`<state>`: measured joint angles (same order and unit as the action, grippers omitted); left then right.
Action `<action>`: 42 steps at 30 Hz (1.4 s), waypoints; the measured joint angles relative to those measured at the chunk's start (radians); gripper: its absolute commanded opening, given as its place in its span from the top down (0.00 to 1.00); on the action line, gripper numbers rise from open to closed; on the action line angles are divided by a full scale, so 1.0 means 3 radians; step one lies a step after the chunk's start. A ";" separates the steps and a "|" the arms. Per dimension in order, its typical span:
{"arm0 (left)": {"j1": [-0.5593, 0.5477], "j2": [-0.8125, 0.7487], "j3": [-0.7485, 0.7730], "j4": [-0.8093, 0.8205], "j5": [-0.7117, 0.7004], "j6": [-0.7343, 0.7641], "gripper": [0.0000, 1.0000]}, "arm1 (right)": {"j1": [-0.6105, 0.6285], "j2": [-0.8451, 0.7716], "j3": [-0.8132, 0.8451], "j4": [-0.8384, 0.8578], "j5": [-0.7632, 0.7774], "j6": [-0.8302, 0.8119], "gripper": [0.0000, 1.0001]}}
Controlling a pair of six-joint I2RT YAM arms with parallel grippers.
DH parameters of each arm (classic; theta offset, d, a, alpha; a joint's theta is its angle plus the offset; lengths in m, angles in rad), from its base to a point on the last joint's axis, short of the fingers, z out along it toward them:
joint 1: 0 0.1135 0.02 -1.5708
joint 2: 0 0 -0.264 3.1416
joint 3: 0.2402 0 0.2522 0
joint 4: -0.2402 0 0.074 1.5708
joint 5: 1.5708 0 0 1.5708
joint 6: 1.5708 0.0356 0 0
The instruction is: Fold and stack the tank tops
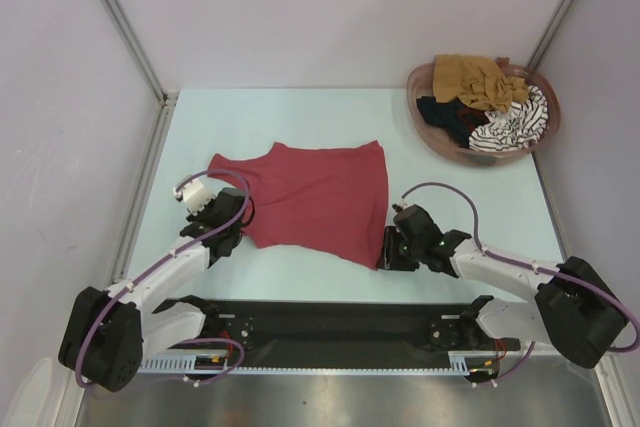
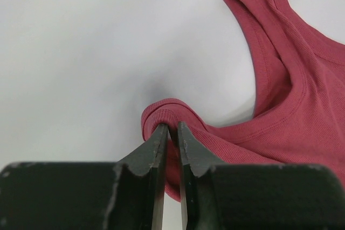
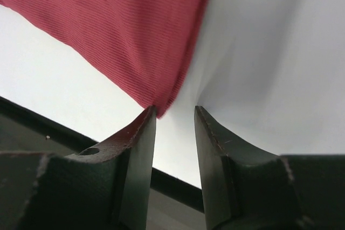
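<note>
Laying-flat step: left end effector [image 2: 171,132] pinches a strap of the dark red ribbed cloth tank top [image 1: 315,202], right end effector [image 3: 175,112] gapes empty by its hem corner; next is prob. a fold.

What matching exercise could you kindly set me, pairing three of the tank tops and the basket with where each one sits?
Things:
1. dark red ribbed cloth tank top
2. mustard-brown cloth tank top
3. black-and-white striped cloth tank top
4. pinkish-brown oval plastic basket

Places:
A. far right corner of the table
B. far side of the basket pile, on top
C. spread flat on the table
D. right side of the basket pile

Pairs: 1-C, 2-B, 3-D, 4-A
</note>
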<state>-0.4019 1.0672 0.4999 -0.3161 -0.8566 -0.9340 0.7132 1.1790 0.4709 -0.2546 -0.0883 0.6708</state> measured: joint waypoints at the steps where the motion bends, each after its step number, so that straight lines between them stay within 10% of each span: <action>1: 0.0000 0.0000 0.0000 0.0001 0.0000 0.0000 0.82 | 0.0024 0.0052 0.0028 0.0006 0.0000 0.0008 0.59; 15: 0.0000 -0.0010 0.0000 0.0006 0.0011 0.0000 0.81 | 0.0348 0.0567 0.0476 -0.0148 0.0324 -0.0031 0.71; 19: 0.0000 -0.0010 0.0000 0.0011 0.0014 -0.0001 0.80 | 0.0518 0.0684 0.0607 -0.0298 0.0571 -0.0061 1.00; 29: 0.0000 -0.0010 0.0000 0.0014 0.0015 -0.0015 0.74 | 0.0310 0.0465 0.0554 -0.0469 0.0721 -0.0052 1.00; 36: 0.0004 0.0023 0.0000 -0.0131 0.0019 -0.0192 0.35 | -0.0066 -0.0032 0.0456 -0.0652 0.0735 -0.0144 1.00; 42: 0.0205 0.0163 0.0000 -0.0173 0.0277 -0.0266 0.31 | -0.0203 -0.0094 0.0328 -0.0684 0.0679 -0.0191 1.00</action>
<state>-0.3405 1.1160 0.4999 -0.3679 -0.7734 -1.0138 0.6521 1.1507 0.5694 -0.4599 0.1154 0.6136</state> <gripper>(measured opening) 0.702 0.017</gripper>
